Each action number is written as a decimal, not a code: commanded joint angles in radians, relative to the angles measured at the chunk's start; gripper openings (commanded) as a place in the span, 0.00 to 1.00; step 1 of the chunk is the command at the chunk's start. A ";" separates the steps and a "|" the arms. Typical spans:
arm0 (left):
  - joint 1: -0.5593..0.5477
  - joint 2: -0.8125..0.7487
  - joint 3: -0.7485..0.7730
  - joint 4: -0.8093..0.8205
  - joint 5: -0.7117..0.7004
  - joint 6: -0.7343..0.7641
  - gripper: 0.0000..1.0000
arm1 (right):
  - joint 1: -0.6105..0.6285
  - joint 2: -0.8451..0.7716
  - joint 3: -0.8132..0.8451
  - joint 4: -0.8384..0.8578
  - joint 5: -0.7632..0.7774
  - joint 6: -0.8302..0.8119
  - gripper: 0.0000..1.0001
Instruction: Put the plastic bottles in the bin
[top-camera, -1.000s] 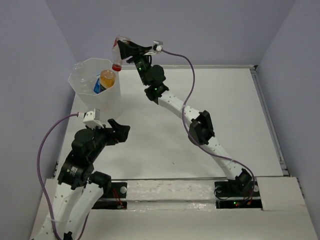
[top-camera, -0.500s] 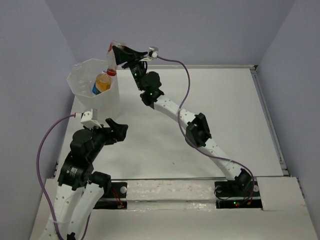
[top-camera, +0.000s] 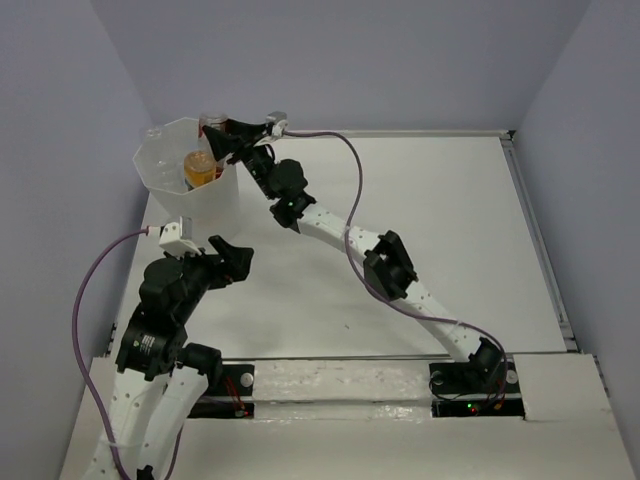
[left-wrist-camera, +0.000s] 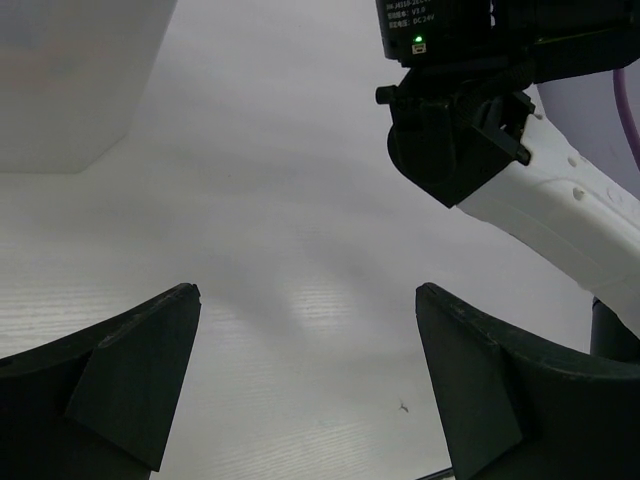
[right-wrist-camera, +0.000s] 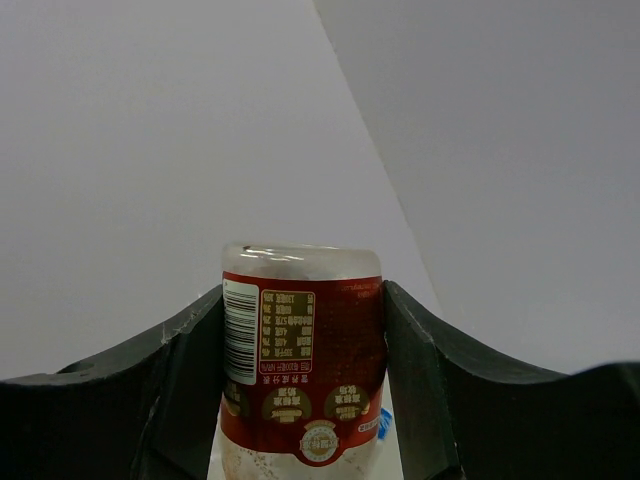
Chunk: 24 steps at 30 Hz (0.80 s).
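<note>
My right gripper (top-camera: 218, 137) is shut on the red-labelled bottle (right-wrist-camera: 301, 360), held upside down over the far right rim of the bin (top-camera: 160, 178). In the top view the bottle's clear base (top-camera: 211, 121) and part of its red label show above the fingers. The bin is a translucent white faceted bucket at the table's far left. An orange bottle with a yellow label (top-camera: 200, 168) stands inside it, with a bit of blue beside it. My left gripper (top-camera: 228, 254) is open and empty, well above the table in front of the bin. In the left wrist view its fingers (left-wrist-camera: 130, 375) frame bare table.
The right arm (top-camera: 385, 268) stretches diagonally across the table from the near right base. Its wrist joint (left-wrist-camera: 460, 140) shows in the left wrist view. The bin's lower wall (left-wrist-camera: 75, 85) is at that view's top left. Grey walls enclose the table.
My right gripper has moved left and down with the red-labelled bottle, from above and right of the bin to its rim. The left arm has barely moved.
</note>
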 joint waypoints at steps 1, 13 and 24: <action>0.018 -0.005 0.016 0.032 -0.010 0.002 0.99 | 0.009 -0.077 -0.089 0.021 -0.102 -0.134 0.51; 0.023 0.003 0.123 0.102 -0.067 0.029 0.99 | 0.009 -0.290 -0.265 -0.108 -0.282 -0.154 1.00; 0.023 0.007 0.264 0.222 -0.127 0.066 0.99 | -0.063 -0.661 -0.655 -0.106 -0.423 0.056 1.00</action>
